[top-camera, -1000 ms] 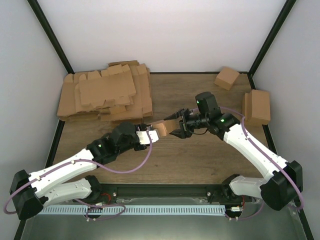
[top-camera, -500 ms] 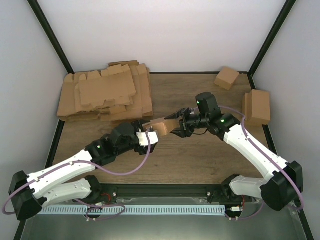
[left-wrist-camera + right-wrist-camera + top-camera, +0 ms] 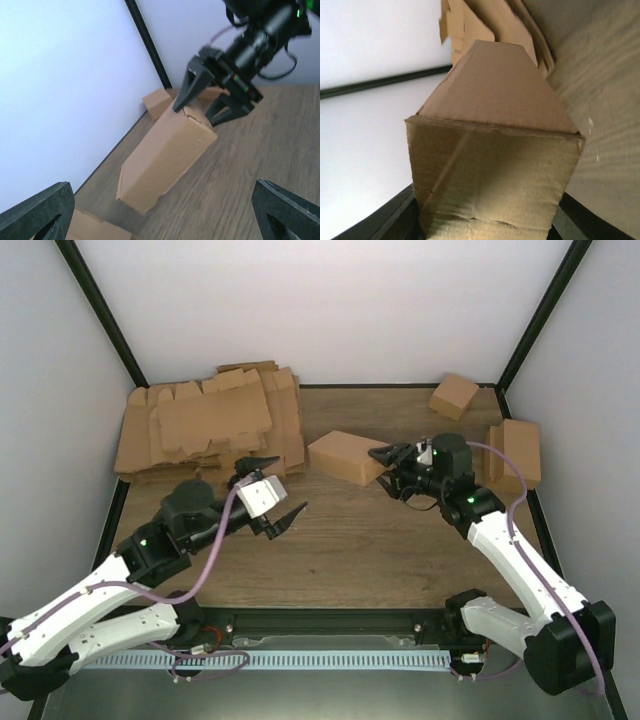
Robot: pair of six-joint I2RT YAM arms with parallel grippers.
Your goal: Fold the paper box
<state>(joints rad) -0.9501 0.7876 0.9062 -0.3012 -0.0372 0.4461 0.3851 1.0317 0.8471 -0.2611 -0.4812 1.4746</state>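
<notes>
Folded brown cardboard paper box (image 3: 345, 455) hangs above the wooden table, its 4 o'clock end pinched by the right gripper (image 3: 384, 469), left gripper (image 3: 287, 483) spread empty at 8 o'clock; folding seems done, calling for a clean release.

Nothing could be read in any view: no writing, label, brand mark, number or sign. The paper box (image 3: 345, 456) showed only plain brown cardboard on the faces that were visible.
</notes>
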